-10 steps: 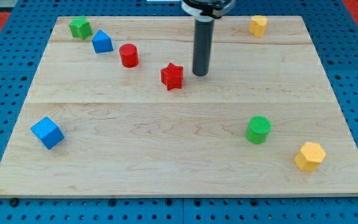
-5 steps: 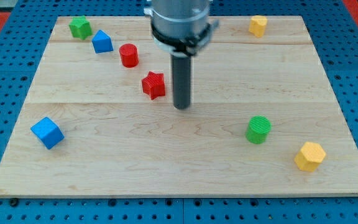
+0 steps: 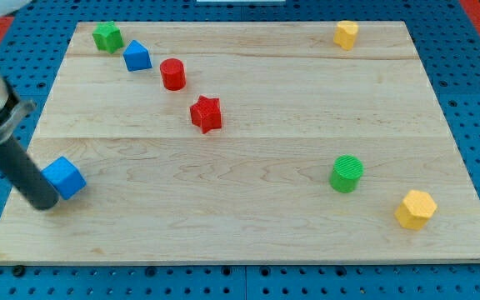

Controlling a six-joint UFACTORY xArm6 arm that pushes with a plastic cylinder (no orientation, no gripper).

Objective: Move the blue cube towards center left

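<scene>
The blue cube [image 3: 64,177] lies on the wooden board [image 3: 248,208] near its lower left corner. My tip [image 3: 43,202] is at the cube's left side, slightly below it, touching or nearly touching it. The dark rod slants up to the view's left edge.
A green block [image 3: 107,37], a blue block [image 3: 137,57], a red cylinder [image 3: 172,74] and a red star [image 3: 207,114] run from the top left toward the middle. A yellow block [image 3: 346,33] is at the top right. A green cylinder [image 3: 347,173] and a yellow hexagonal block [image 3: 414,208] sit at the lower right.
My tip has swept from the board's middle down and left to the blue cube's left side. The red star was nudged left earlier and now rests still. The blue cube has not moved.
</scene>
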